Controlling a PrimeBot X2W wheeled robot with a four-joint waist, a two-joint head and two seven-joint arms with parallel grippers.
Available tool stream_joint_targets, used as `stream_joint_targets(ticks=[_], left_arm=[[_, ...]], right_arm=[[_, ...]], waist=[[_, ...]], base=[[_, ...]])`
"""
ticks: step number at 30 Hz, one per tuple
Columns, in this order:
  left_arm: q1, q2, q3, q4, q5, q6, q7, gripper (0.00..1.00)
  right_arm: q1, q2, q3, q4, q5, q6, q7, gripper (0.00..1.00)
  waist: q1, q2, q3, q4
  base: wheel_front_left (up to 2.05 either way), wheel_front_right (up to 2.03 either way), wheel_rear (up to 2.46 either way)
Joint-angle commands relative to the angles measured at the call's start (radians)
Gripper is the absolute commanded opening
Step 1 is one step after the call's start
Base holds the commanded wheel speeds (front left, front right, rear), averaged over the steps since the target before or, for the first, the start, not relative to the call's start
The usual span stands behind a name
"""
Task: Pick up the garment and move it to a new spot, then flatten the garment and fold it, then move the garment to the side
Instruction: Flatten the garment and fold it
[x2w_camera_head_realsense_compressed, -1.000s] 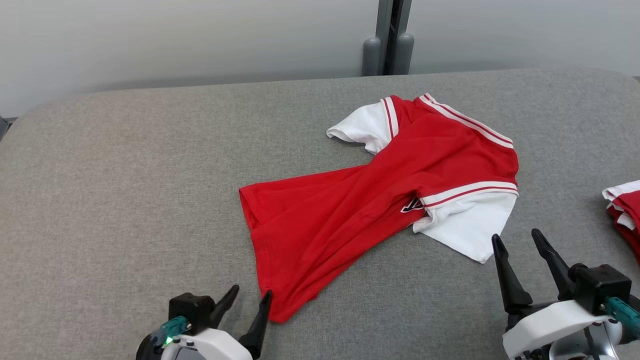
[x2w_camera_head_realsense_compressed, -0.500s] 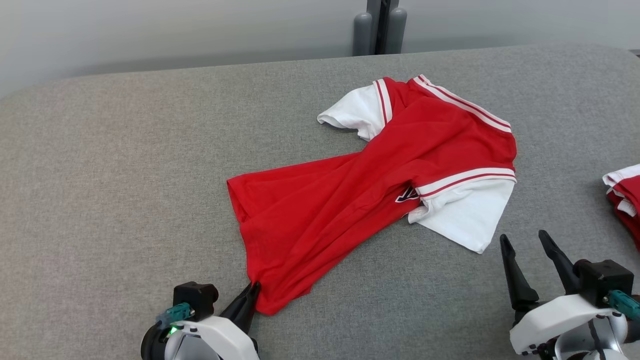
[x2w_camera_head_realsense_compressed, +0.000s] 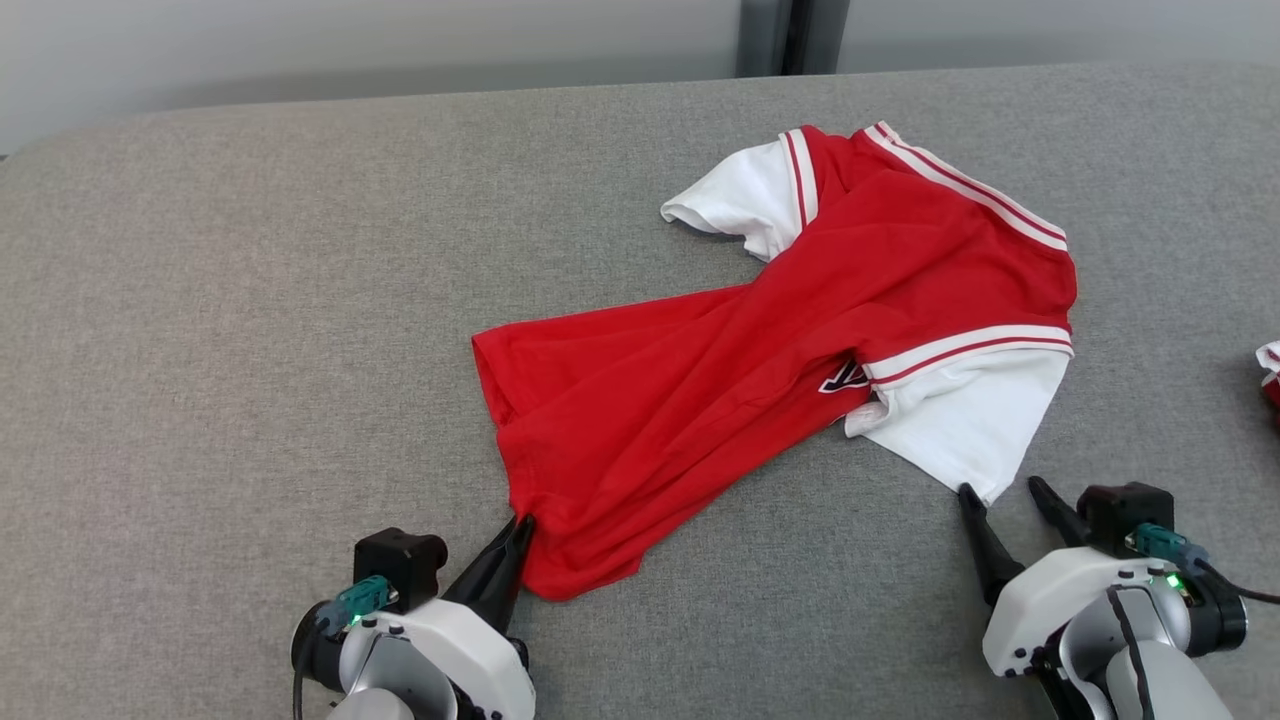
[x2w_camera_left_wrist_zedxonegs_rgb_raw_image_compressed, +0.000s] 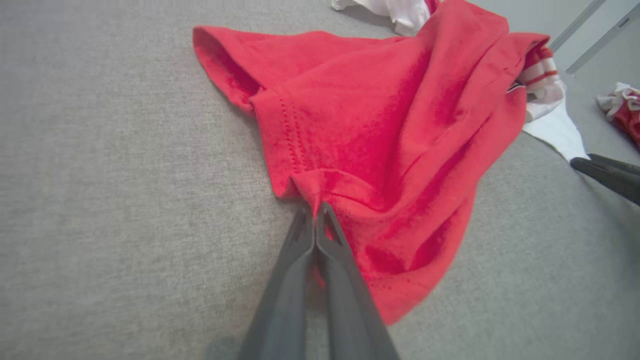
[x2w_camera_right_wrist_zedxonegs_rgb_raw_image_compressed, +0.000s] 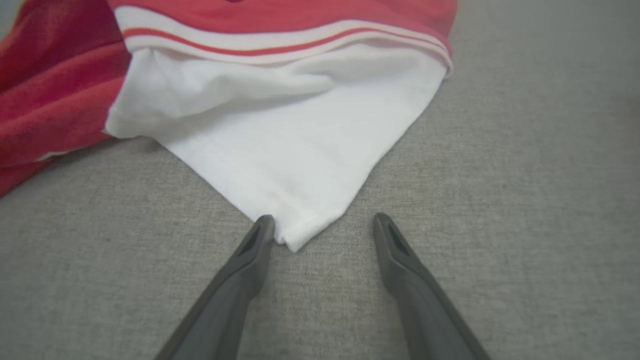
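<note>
A red shirt (x2w_camera_head_realsense_compressed: 760, 370) with white sleeves lies crumpled on the grey bench (x2w_camera_head_realsense_compressed: 220, 300), a bit to the right of the middle. The left gripper (x2w_camera_head_realsense_compressed: 522, 525) is at the shirt's near bottom corner. Its jaws are squeezed together on the red hem, and the cloth bunches up at the tips. The right gripper (x2w_camera_head_realsense_compressed: 1000, 486) sits low by the near white sleeve (x2w_camera_head_realsense_compressed: 960, 430). Its jaws are apart, one on each side of the sleeve's pointy corner. One tip is just beside the cloth edge and the other is over bare bench. A small red and white bundle (x2w_camera_head_realsense_compressed: 1270, 365) lies at the far right edge of the bench.
</note>
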Motion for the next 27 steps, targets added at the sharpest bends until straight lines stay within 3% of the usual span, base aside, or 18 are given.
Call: stream_joint_targets(ticks=[1,2,3,4,5,10,15,23,27], left_arm=[[-0.013,0.004,0.002,-0.009,0.005,-0.001,-0.014,0.0],[-0.014,0.004,0.003,-0.016,0.008,0.001,-0.021,0.0],[-0.014,0.006,0.004,-0.024,0.01,0.003,-0.027,0.0],[-0.014,0.009,0.007,-0.034,0.013,0.005,-0.035,0.0],[-0.013,0.013,0.01,-0.047,0.015,0.009,-0.043,0.0],[-0.011,0.047,0.032,-0.144,0.036,0.038,-0.079,0.0],[-0.025,0.118,0.09,-0.296,0.057,0.085,-0.089,0.0],[-0.08,0.249,0.177,-0.565,0.106,0.14,-0.024,0.0],[-0.111,0.296,0.207,-0.647,0.139,0.155,-0.006,0.0]], right_arm=[[-0.019,-0.002,0.006,0.048,0.006,0.0,0.0,1.0],[-0.026,0.0,0.011,0.072,0.013,-0.001,-0.004,1.0],[-0.034,0.001,0.014,0.093,0.017,0.0,-0.011,0.47],[-0.042,0.001,0.011,0.106,0.026,0.0,-0.024,0.16],[-0.049,0.001,0.008,0.114,0.031,0.0,-0.037,0.0],[-0.081,-0.03,-0.024,0.054,0.056,-0.001,-0.129,0.0],[-0.108,-0.066,-0.065,-0.126,0.053,0.0,-0.176,0.0],[-0.179,-0.129,-0.137,-0.511,0.029,-0.001,-0.1,0.0],[-0.222,-0.147,-0.16,-0.622,0.031,-0.001,-0.06,0.0]], waist=[[0.0,0.0,0.003,0.006],[0.0,0.0,0.003,0.008],[0.0,0.0,0.004,0.01],[0.0,0.0,0.005,0.011],[0.0,0.0,0.005,0.011],[0.0,0.0,0.0,0.001],[0.0,0.0,-0.015,-0.024],[0.0,0.0,-0.058,-0.053],[0.0,0.0,-0.073,-0.06]], base=[[0.0,0.0,0.0],[0.0,0.0,0.0],[0.0,0.0,0.0],[0.0,0.0,0.0],[0.0,0.0,0.0],[0.0,0.0,0.0],[0.0,0.0,0.0],[0.0,0.0,0.0],[0.0,0.0,0.0]])
